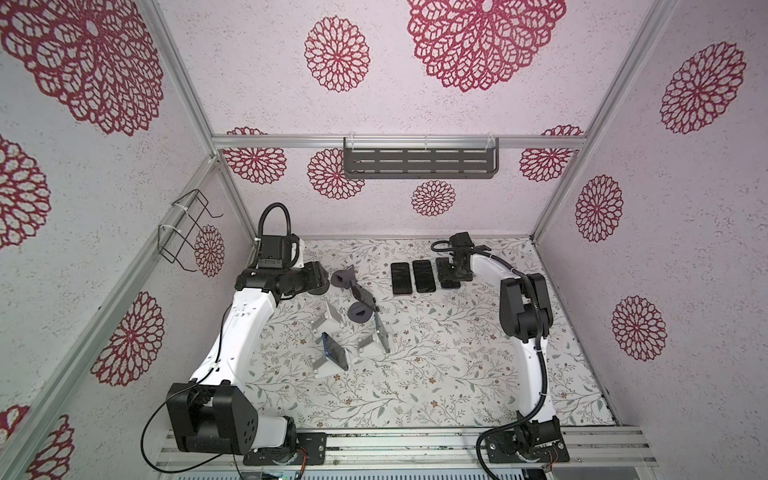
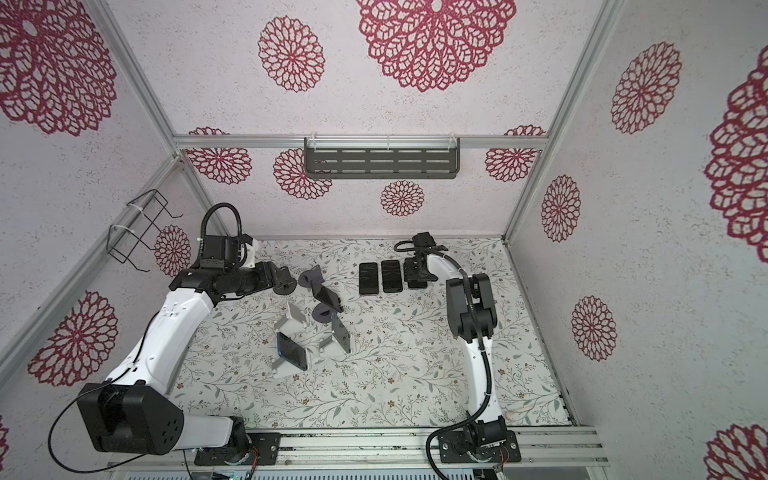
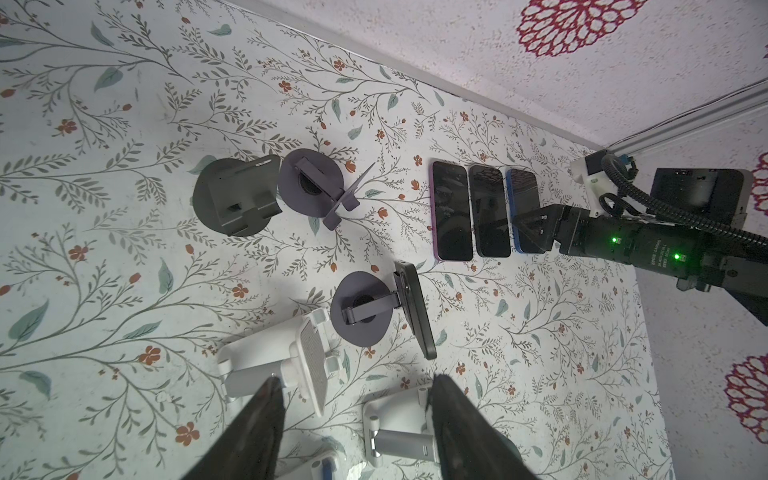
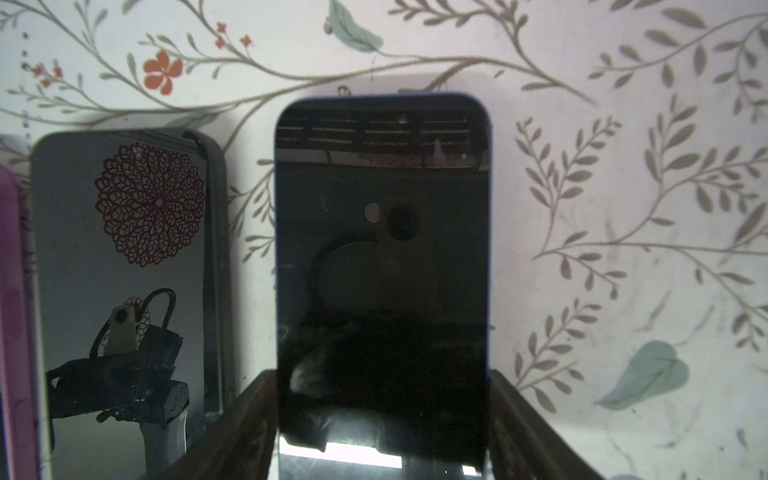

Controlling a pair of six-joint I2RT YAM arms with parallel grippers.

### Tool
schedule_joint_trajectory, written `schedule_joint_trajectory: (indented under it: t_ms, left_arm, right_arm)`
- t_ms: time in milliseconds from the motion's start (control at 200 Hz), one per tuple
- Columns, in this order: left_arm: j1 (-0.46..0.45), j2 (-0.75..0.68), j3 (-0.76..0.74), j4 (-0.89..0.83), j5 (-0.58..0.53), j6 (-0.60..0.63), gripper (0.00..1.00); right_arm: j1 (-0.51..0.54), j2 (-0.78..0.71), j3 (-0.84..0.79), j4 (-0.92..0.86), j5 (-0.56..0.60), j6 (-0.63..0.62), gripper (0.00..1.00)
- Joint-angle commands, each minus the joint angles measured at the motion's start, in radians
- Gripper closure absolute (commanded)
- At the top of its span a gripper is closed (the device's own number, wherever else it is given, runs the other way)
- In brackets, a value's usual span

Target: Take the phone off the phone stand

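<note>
Three phones still lean in stands mid-table: a dark phone on a round purple phone stand, a blue phone on a white stand, and a grey phone on another white stand. My right gripper is at the back, its jaws against both long edges of a blue-edged phone lying flat on the mat. My left gripper hovers open and empty at the far left, above the stands; in its wrist view the dark phone leans on its purple stand.
Two more phones lie flat beside the blue-edged one. Empty stands: white, purple, dark grey. A grey shelf hangs on the back wall and a wire basket on the left wall.
</note>
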Motion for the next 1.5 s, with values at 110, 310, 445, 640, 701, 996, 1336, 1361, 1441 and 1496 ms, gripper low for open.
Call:
schedule_joint_trajectory:
  t_ms: [110, 310, 445, 640, 701, 996, 1336, 1361, 1441, 1496]
  left_arm:
    - [0.006, 0.016, -0.005, 0.008, 0.019, 0.010, 0.34]
    - [0.006, 0.023, -0.004, 0.008, 0.038, 0.009, 0.26]
    - [0.004, 0.022, -0.008, 0.015, 0.060, 0.005, 0.21]
    - [-0.015, 0.048, -0.019, 0.046, 0.143, -0.039, 0.11]
    - [-0.015, 0.059, -0.023, 0.058, 0.175, -0.070, 0.08]
    - [-0.094, 0.092, -0.110, 0.220, 0.149, -0.237, 0.06]
    - [-0.153, 0.211, -0.078, 0.245, 0.099, -0.293, 0.19]
    - [-0.158, 0.221, -0.074, 0.245, 0.097, -0.293, 0.19]
    - [-0.169, 0.251, -0.057, 0.245, 0.093, -0.294, 0.24]
    - [-0.174, 0.270, -0.047, 0.245, 0.090, -0.295, 0.27]
  right_arm:
    - [0.012, -0.072, -0.045, -0.060, -0.034, 0.031, 0.20]
    - [0.012, -0.147, -0.050, -0.066, -0.004, 0.015, 0.14]
    - [0.007, -0.233, -0.073, -0.072, 0.023, -0.006, 0.08]
    - [0.000, -0.435, -0.232, -0.034, -0.003, -0.044, 0.01]
    - [0.001, -0.509, -0.303, -0.017, -0.013, -0.063, 0.01]
    - [-0.005, -0.851, -0.732, 0.197, -0.220, 0.018, 0.01]
    - [-0.018, -1.183, -1.129, 0.352, -0.241, 0.017, 0.01]
    - [-0.030, -1.202, -1.152, 0.352, -0.226, 0.024, 0.01]
    - [-0.070, -1.242, -1.203, 0.353, -0.259, 0.036, 0.01]
    - [-0.082, -1.269, -1.236, 0.364, -0.271, 0.042, 0.01]
